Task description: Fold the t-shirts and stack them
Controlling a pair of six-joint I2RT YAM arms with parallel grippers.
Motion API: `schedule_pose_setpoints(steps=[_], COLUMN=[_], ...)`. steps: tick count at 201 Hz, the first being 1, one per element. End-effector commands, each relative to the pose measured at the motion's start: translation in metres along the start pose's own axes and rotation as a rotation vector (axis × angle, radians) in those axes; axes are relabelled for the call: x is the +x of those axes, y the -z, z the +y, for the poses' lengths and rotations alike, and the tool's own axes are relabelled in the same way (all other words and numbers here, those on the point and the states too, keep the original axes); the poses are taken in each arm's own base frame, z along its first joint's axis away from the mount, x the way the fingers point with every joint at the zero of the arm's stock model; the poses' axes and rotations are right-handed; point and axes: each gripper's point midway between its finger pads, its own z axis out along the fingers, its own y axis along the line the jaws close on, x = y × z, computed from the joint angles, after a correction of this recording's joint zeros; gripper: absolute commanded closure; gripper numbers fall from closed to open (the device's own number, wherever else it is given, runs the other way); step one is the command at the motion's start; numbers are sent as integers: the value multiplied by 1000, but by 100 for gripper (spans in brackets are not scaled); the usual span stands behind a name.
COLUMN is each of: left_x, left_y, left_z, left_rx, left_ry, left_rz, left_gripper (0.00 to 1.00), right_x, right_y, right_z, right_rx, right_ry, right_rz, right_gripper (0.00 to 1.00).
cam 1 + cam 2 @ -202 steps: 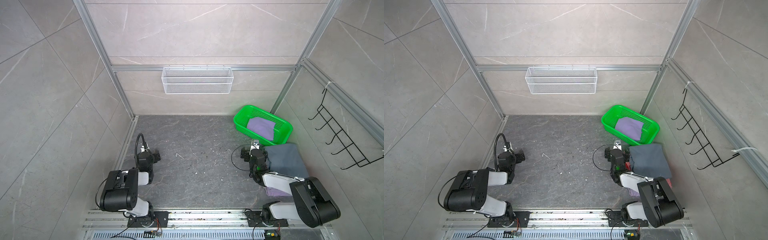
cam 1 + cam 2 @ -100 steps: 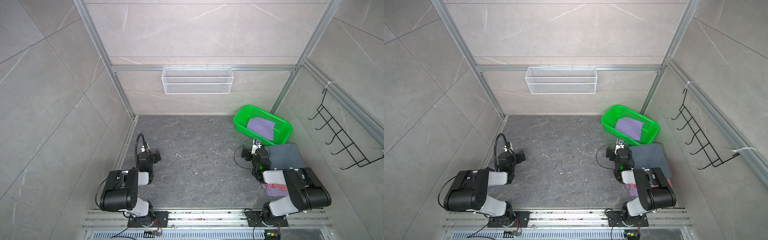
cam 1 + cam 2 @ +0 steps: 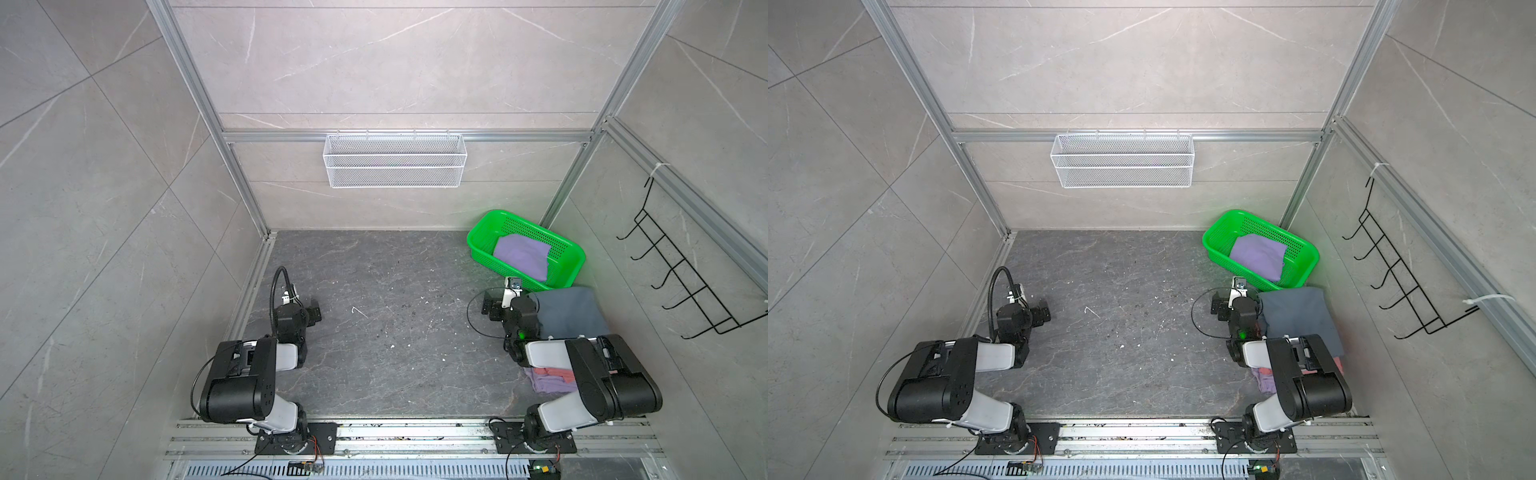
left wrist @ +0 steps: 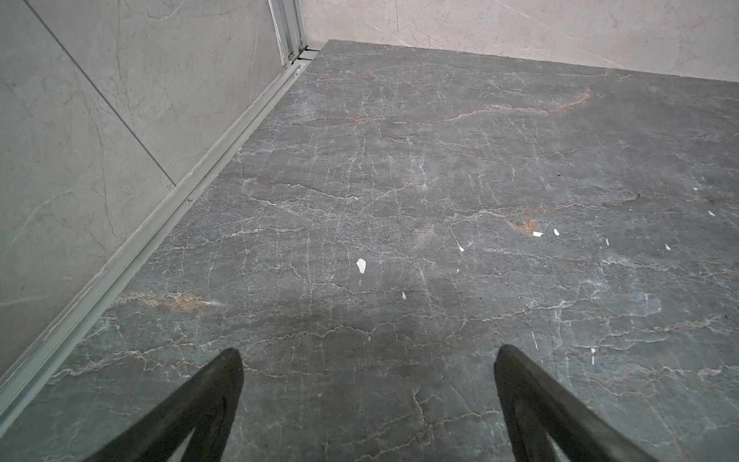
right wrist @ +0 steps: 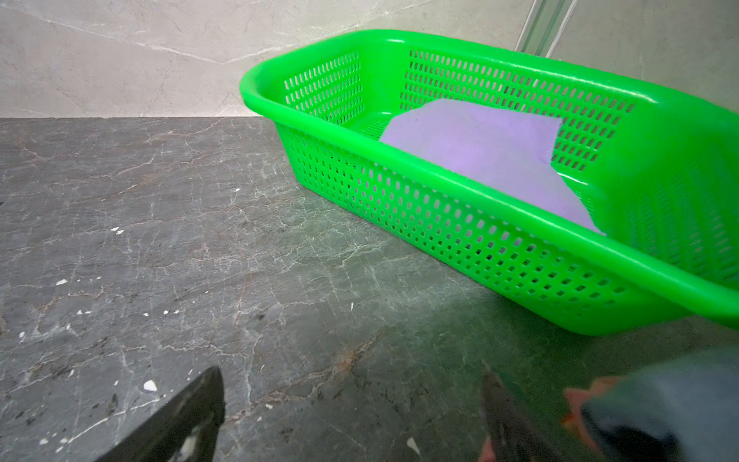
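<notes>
A folded slate blue-grey t-shirt lies by the right wall. Salmon-pink and lavender cloth edges show at its near end, partly hidden by my right arm. Another lavender t-shirt lies in the green basket. My right gripper hangs open and empty over bare floor, just left of the grey shirt. Near the left wall my left gripper is open and empty, low over the floor.
A white wire shelf hangs on the back wall. A black hook rack is fixed to the right wall. Small white flecks dot the dark stone floor. A metal rail runs along the left wall's foot.
The right arm's elbow has drawn in from the right wall and folded back above the near end of the stack. Its gripper stays about where it was. The left arm has not moved.
</notes>
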Motion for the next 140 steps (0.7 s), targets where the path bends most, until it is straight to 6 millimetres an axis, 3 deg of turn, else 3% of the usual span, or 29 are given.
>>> schedule_pose_setpoints(steps=[1, 140], left_x=[-18, -19], left_y=[-1, -1], left_z=[2, 1], left_rx=[-14, -12], left_ry=[4, 2], left_rz=[-55, -56], left_gripper=[0, 0], right_x=[-4, -4], right_y=[1, 0], right_z=[1, 2], right_rx=[0, -4], right_ry=[9, 6], right_rz=[-19, -16], right_gripper=[0, 0])
